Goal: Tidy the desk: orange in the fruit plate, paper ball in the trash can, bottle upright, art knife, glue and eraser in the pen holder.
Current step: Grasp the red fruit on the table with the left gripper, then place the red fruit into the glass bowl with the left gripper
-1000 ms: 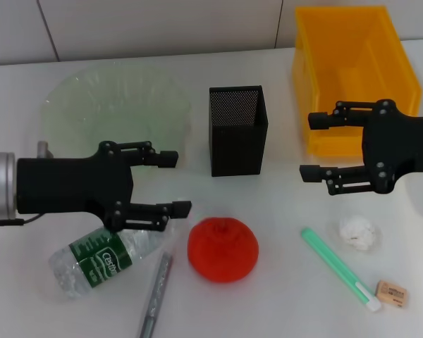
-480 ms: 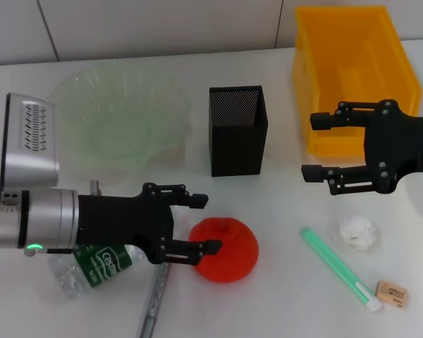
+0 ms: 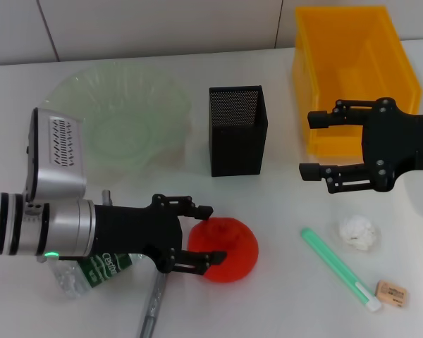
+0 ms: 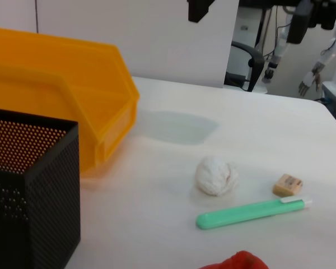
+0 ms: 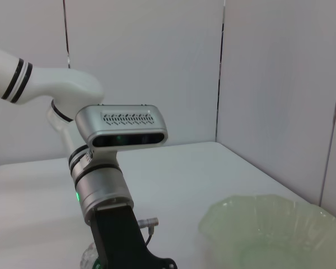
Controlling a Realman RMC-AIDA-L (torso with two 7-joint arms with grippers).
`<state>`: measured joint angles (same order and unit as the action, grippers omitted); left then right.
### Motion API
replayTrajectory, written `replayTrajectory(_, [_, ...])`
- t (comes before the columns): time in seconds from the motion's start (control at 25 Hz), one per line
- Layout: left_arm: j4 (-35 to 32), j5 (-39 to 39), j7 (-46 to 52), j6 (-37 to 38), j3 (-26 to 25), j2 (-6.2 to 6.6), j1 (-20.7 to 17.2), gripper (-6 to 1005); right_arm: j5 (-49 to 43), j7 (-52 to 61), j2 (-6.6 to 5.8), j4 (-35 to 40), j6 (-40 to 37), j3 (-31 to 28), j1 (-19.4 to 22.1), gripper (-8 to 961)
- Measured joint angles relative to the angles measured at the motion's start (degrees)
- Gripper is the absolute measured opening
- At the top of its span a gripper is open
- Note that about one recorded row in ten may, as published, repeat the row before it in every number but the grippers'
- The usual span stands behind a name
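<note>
The orange [image 3: 229,248] lies on the white table in the head view; its top edge shows in the left wrist view [image 4: 238,261]. My left gripper [image 3: 210,234] is open with its fingers on either side of the orange's left part. The clear green fruit plate [image 3: 116,116] sits at the back left. The black mesh pen holder [image 3: 237,129] stands in the middle. The bottle [image 3: 92,269] lies on its side under my left arm. A paper ball [image 3: 357,232], a green art knife [image 3: 338,267] and an eraser [image 3: 393,293] lie at the right. My right gripper [image 3: 310,144] is open, hovering before the yellow bin.
A yellow bin [image 3: 352,74] stands at the back right. A grey pen [image 3: 154,299] lies at the front beside the bottle. The pen holder [image 4: 28,190] and bin [image 4: 61,117] also show in the left wrist view.
My left arm has moved forward and right from beside the fruit plate down to the orange, and its open fingers now flank the orange. The right arm has barely moved.
</note>
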<state>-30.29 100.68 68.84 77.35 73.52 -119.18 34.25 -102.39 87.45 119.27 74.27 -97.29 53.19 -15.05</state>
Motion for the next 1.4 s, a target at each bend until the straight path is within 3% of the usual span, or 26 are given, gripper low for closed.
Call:
replayTrajectory(0.36, [0.7,-3.3,0.7,-4.2,5.8,0.01,1.0,719,0.0,0.2,0.0,0.2,0.2,0.1,-0.2,786])
replayTrajectory(0.64, [0.6,-3.4,0.5,-4.8,6.2,0.0,1.2,712,0.0,0.5,0.0,0.2,0.0,0.0,-0.2,786])
replayTrajectory(0.76, [0.3,-3.6,0.4,-4.8,6.2,0.0,1.2,482,0.0,0.5,0.0,0.2,0.0,0.0,-0.2,786])
replayTrajectory(1.04, [-0.3,-3.8,0.4,-3.0,6.3,0.01,0.8,246,0.0,0.6,0.0,0.2,0.3,0.1,-0.2,786])
replayTrajectory(1.24, [-4.5,-5.8,0.3,3.0,5.8,0.25,-1.1,152,0.1,0.6,0.0,0.2,0.3,-0.2,0.0,786])
replayTrajectory(1.36, [-15.4,-10.0,0.4,7.4,5.3,0.6,-6.3,136,0.1,0.6,0.0,0.2,0.5,-0.3,0.4,786])
replayTrajectory(1.4, [-15.4,-10.0,0.4,7.4,5.3,0.6,-6.3,131,0.1,0.6,0.0,0.2,0.5,-0.3,0.4,786])
